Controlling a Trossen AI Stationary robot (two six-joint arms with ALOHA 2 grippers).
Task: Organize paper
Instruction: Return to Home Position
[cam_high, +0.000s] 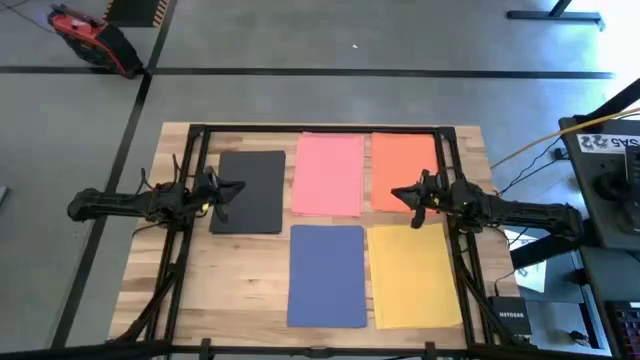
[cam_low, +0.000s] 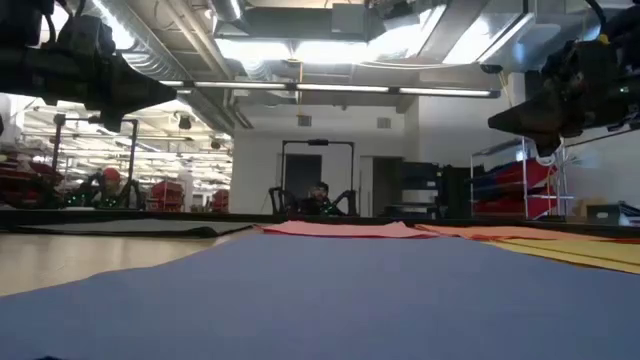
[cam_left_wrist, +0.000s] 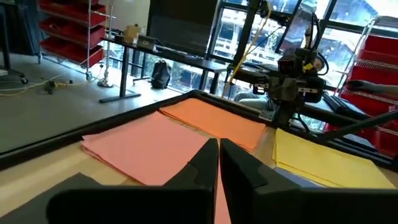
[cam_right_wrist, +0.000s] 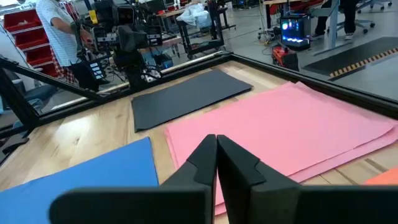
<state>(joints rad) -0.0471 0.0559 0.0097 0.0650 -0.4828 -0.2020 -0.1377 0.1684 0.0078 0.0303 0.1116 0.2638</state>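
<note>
Left pincer (cam_high: 238, 187) and right pincer (cam_high: 396, 194) — both clenched, empty — should retract high, leaving the paper (cam_high: 328, 175) undisturbed.

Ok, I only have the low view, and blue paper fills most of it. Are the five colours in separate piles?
Observer: Yes. The high view shows black, pink and orange across the upper row, with blue and yellow below. None overlap.
Operator: Is either gripper holding a sheet?
Observer: No. The wrist views show the left gripper and right gripper shut on nothing.
Operator: Where are they over the table?
Observer: The left is over black's left part, the right over orange's lower right.
</note>
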